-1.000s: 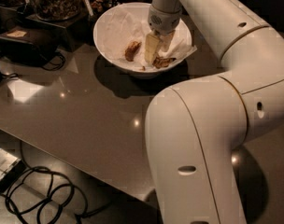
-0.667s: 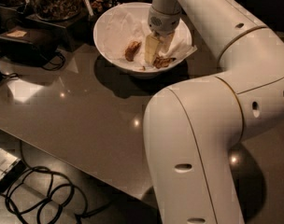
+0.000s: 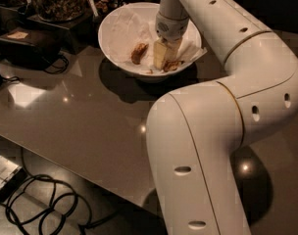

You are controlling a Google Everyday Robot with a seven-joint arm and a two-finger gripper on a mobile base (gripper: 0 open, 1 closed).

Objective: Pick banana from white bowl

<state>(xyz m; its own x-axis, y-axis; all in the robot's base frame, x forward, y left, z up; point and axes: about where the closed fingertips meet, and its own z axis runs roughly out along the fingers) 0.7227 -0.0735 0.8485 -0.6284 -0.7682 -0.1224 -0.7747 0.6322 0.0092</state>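
The white bowl (image 3: 114,33) stands at the back of the table, lined with crumpled white paper. My gripper (image 3: 161,58) reaches straight down into the bowl's right half, its tip low against the paper. A brown and yellow bit of the banana (image 3: 173,65) shows just right of the gripper's tip; the rest of it is hidden behind the gripper. A short stubby brown banana chunk (image 3: 137,53) lies to the left of the gripper, apart from it.
My white arm (image 3: 203,146) fills the right half of the view. A black box (image 3: 26,45) with a cable and containers of dark items (image 3: 56,1) stand left of the bowl. The table's front edge (image 3: 65,153) runs diagonally, with cables (image 3: 41,204) on the floor below.
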